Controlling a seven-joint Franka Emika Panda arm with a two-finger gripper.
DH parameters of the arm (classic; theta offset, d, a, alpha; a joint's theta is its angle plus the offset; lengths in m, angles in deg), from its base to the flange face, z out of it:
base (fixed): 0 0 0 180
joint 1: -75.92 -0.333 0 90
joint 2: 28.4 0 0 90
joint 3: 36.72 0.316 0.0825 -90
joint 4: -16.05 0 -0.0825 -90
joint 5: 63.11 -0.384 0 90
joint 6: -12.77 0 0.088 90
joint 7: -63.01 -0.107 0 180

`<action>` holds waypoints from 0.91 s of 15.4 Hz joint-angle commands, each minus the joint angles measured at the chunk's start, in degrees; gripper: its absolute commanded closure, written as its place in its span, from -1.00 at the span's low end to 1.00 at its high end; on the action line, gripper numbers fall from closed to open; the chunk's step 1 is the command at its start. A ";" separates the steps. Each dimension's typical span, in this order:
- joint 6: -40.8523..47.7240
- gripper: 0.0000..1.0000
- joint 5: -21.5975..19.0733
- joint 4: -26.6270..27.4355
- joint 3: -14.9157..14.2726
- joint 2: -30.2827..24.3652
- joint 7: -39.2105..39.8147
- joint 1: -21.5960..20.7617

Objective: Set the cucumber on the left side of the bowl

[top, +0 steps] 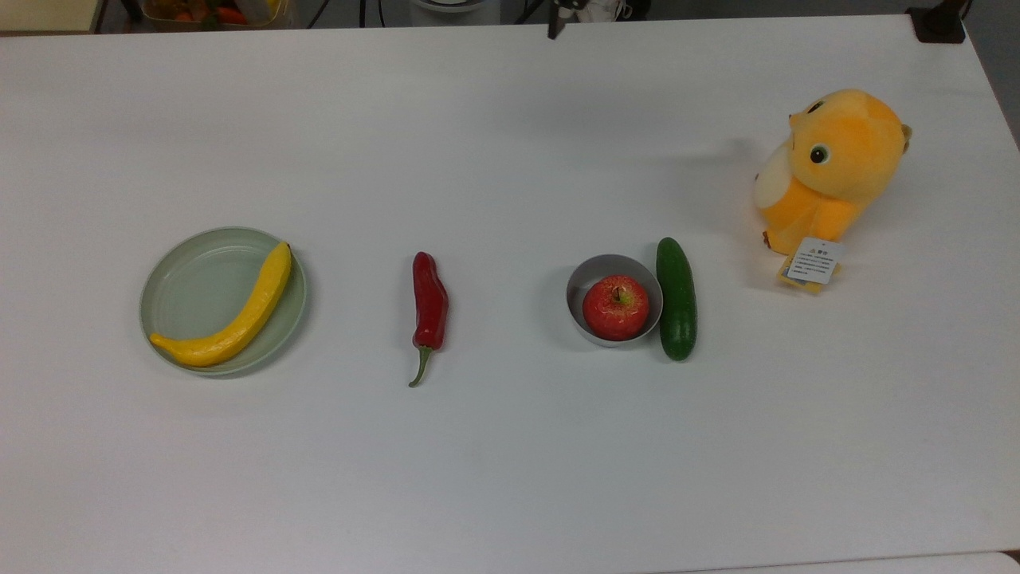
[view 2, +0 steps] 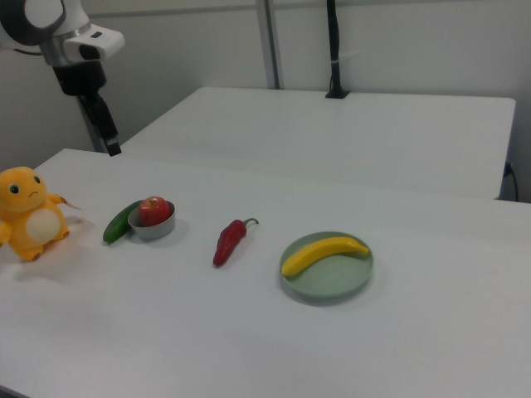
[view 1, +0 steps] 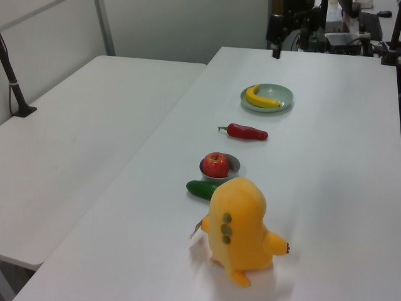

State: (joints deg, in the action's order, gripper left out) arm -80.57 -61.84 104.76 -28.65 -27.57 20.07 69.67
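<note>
White table (top: 510, 478), grey walls (view 2: 398, 41)

I could read no text anywhere. The white tag (top: 813, 261) on the orange plush toy (top: 833, 163) carried small print and a tiny symbol, too fine for me to make out.

one cucumber (top: 676, 299), one bowl (top: 587, 279), one apple (top: 615, 308), one banana (top: 231, 316)
</note>
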 commanded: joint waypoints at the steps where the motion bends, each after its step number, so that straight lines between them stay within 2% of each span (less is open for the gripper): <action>1: 3.94 -1.00 -3.02 1.02 -3.93 -1.79 3.21 -0.87; 3: 5.53 -1.00 -4.34 1.02 -5.69 -2.23 6.88 -1.13; 7: 4.92 -1.00 -4.35 1.99 -6.39 -3.20 16.56 -1.83; 10: 4.04 -1.00 -4.35 2.07 -9.03 -3.20 25.07 -3.94; 14: 0.10 -1.00 -4.35 2.86 -9.30 -3.11 33.87 -3.86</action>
State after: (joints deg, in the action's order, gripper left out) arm -76.41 -65.14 105.16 -36.41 -29.31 47.44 67.07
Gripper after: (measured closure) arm 0.000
